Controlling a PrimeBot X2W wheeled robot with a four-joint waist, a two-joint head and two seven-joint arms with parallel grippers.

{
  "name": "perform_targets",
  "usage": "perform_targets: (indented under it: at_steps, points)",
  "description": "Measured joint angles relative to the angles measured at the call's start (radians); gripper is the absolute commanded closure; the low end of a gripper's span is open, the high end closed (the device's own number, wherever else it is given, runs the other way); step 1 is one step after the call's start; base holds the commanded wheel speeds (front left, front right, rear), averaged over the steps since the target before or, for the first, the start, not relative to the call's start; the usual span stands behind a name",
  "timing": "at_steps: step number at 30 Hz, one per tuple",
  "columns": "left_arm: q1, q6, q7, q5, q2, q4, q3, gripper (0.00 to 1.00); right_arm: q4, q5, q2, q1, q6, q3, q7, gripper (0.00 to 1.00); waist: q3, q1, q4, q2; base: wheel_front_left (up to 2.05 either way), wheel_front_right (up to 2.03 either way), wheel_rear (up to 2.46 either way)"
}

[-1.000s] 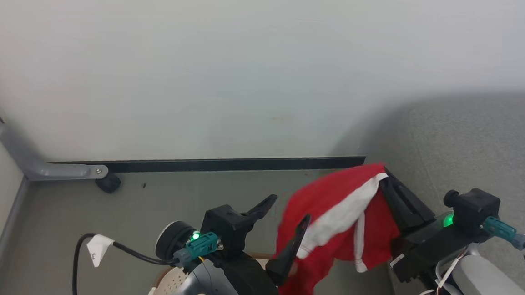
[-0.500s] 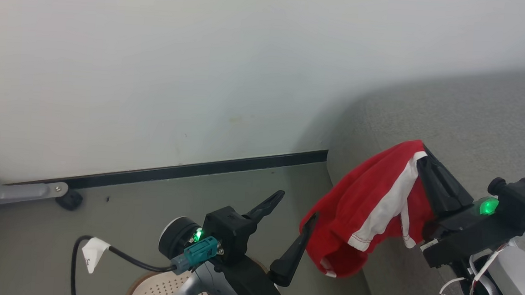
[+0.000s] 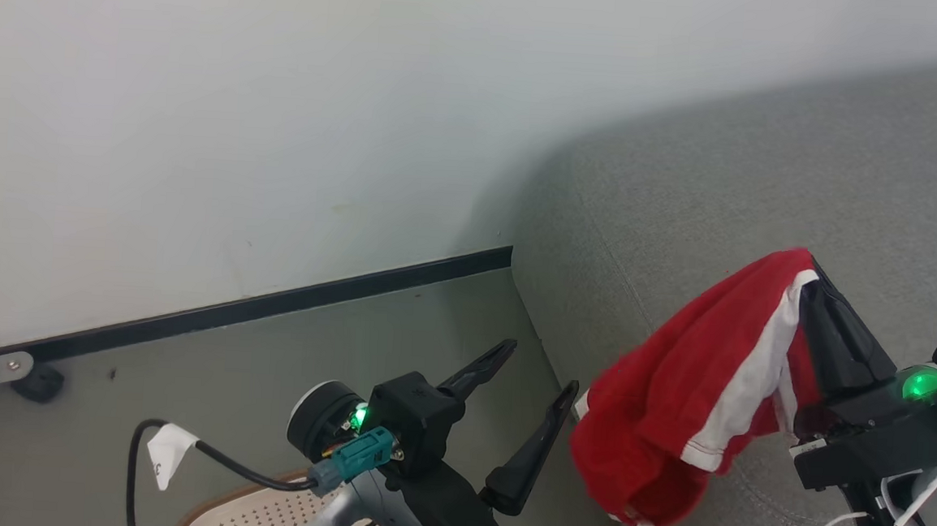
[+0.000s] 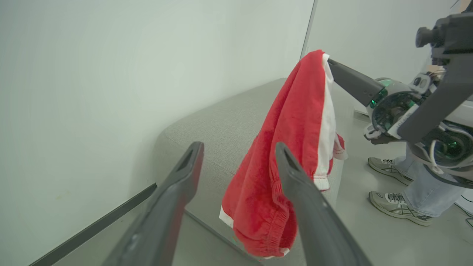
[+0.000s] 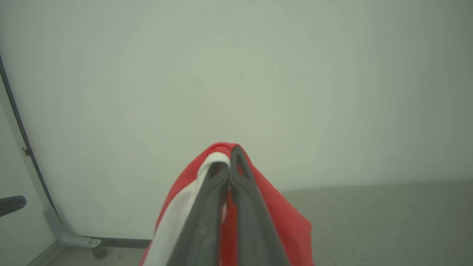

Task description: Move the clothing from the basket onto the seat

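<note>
One red garment [image 3: 671,405], one basket [image 3: 258,518], one seat [image 3: 766,192], two end effectors [image 3: 539,366] [image 3: 808,266], two shoes [image 4: 391,168] [image 4: 399,208].

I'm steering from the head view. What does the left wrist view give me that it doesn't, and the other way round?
Left wrist view adds: a person's shoes and jeans on the floor past the seat.
Head view adds: the basket at the bottom edge, below the left arm, and a tagged cable.
Shared: the clothing hanging from the shut right hand near the seat's corner, the left hand open and empty beside it, the wall and baseboard.
</note>
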Motion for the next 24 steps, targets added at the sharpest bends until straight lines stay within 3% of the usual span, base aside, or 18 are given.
perform_targets:
  at_steps: [17,24]
  points:
    - [-0.022,-0.032,-0.011,0.0,-0.009,0.029,-0.028,0.0,-0.095,0.022,-0.021,0.051,-0.011,-0.117,0.0,1.0,0.031,0.0,-0.037,0.0,0.0,0.0,0.0]
    - [-0.038,-0.032,-0.011,0.011,-0.016,0.022,-0.038,0.0,-0.104,0.047,-0.058,0.005,0.024,-0.197,0.0,1.0,0.054,0.0001,-0.041,0.0,0.0,0.0,0.0]
